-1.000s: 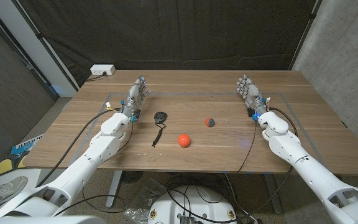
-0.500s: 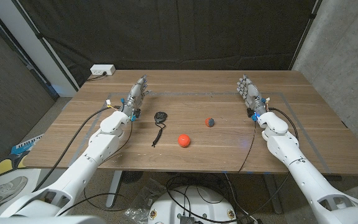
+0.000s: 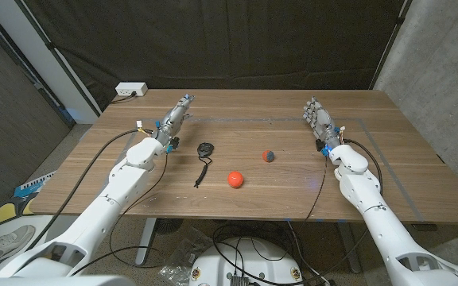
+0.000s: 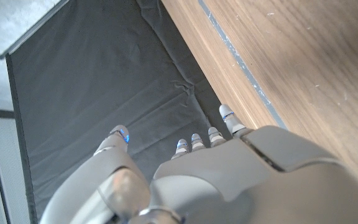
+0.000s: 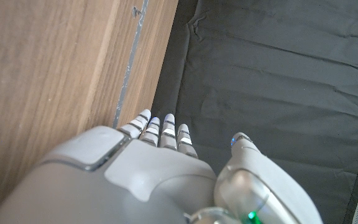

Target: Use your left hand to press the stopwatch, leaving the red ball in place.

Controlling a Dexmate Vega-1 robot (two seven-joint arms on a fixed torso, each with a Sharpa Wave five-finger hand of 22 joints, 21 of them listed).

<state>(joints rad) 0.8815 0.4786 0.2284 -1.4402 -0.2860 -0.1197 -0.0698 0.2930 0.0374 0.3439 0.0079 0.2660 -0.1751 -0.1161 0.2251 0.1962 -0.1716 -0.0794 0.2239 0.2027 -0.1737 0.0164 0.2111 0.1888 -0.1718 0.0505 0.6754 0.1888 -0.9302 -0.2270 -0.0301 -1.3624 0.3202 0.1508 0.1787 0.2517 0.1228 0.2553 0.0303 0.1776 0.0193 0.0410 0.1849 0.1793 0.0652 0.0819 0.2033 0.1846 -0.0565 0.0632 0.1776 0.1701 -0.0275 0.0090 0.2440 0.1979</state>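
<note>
Since a second ago the left hand (image 3: 176, 117) has been carried a little farther back and toward the table's middle, its fingers extended and nothing grasped, and it is held apart from the stopwatch (image 3: 204, 148). The stopwatch is seen on the wooden table (image 3: 404, 171) with its black cord trailing toward the near edge, and the red ball (image 3: 235, 179) is found near it, unmoved. The right hand (image 3: 320, 118) is kept at the far right, fingers released and nothing held.

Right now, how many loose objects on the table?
3. A stopwatch with its cord lies nearest the left hand, a red ball toward the front middle, and a small grey-and-red object right of the stopwatch. None looks hidden.
</note>
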